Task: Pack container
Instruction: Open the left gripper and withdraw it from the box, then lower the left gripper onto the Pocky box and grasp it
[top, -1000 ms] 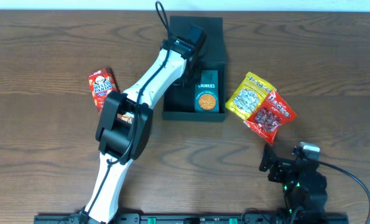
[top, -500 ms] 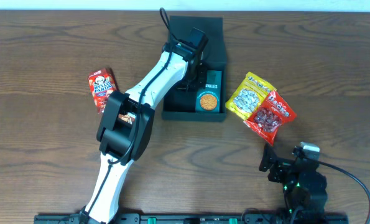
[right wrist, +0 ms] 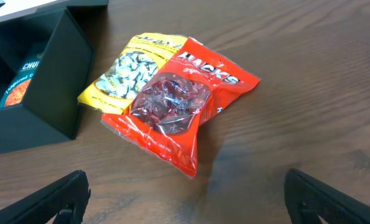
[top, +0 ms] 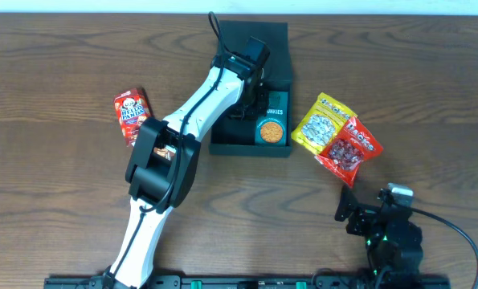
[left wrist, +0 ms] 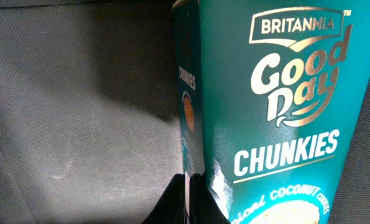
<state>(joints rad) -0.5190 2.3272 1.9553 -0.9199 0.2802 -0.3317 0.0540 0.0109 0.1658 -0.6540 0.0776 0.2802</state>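
Container of dark teal-green square cardboard (top: 230,148) holds the teal Chunkies cookie box (top: 271,122), my closed, empty left pincer (left wrist: 188,196) at its edge, likely nudging it snug.

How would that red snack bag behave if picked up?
The red bag looks like thin crinkly plastic, so it would probably flop and sag. Its glossy film may slip. It overlaps the yellow bag, so it might drag that along.
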